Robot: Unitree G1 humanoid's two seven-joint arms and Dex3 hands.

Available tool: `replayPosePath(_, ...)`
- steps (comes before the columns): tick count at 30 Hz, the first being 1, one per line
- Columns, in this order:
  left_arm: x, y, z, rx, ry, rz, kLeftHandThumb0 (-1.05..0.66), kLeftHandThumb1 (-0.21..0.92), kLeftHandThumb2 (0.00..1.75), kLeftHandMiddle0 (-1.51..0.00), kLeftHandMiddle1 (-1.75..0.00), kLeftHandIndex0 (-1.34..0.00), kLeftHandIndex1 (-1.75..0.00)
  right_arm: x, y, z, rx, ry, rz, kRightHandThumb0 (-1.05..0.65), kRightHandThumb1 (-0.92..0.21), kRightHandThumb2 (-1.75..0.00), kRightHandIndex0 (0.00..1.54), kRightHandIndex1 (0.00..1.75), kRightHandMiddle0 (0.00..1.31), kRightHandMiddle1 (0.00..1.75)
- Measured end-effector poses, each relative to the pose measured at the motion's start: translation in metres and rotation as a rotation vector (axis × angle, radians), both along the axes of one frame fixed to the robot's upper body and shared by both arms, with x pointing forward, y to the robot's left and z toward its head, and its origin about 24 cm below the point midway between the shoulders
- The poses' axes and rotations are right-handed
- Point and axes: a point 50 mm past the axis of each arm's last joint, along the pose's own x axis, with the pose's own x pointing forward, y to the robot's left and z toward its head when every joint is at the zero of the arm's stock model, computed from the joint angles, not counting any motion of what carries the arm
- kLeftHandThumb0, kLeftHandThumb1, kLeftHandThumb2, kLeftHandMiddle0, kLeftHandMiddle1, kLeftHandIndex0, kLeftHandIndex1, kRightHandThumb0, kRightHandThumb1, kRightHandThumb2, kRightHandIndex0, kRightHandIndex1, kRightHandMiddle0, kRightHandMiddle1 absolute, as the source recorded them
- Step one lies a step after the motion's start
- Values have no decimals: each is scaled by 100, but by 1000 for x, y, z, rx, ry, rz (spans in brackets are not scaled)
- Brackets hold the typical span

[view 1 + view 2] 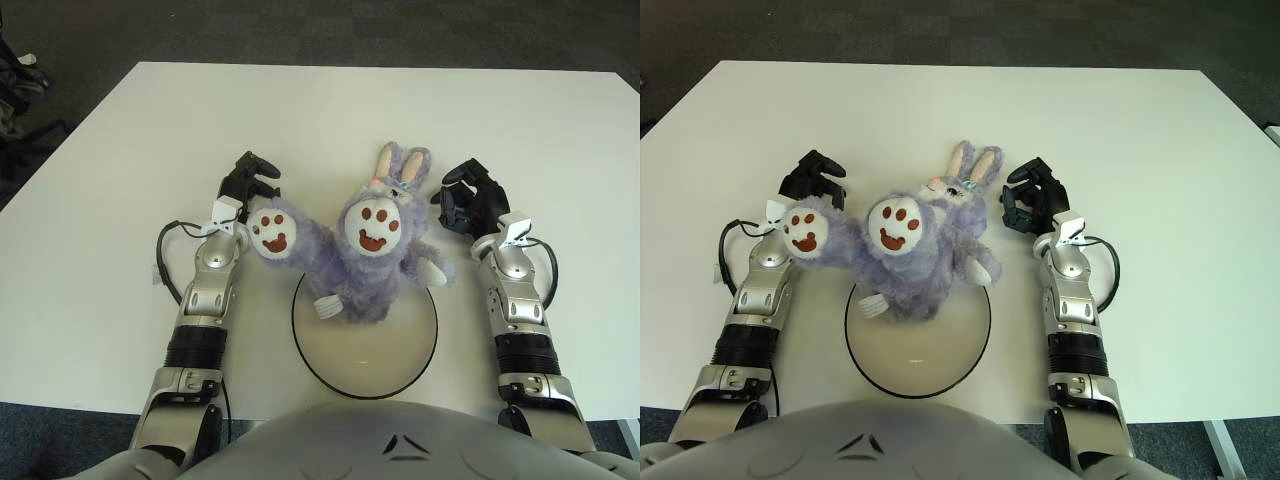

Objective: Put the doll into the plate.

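Observation:
A purple plush bunny doll lies on its back with its lower body over the far part of the plate, a cream round dish with a black rim. Its head and ears reach past the rim onto the table. Two white soles with red paw prints face up. My left hand is just beyond the doll's outstretched foot, fingers relaxed, holding nothing. My right hand is on the right of the doll's head, a small gap away, fingers loosely curled and empty.
The white table stretches far behind the doll, with dark carpet beyond its edges. A black cable loops beside my left forearm. Dark chair parts stand off the table's far left corner.

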Motion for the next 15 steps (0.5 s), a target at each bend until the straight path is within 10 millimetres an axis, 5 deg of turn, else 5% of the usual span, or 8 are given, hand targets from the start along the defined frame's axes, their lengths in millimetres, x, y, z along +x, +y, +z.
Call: replayPosePath(15,-3,2,-3,-30,3,48,-1,29,136,-52,-175,-51,-175,2,-3,-1,-9,-23,24,-1,-23,-131,73,143,56,175)
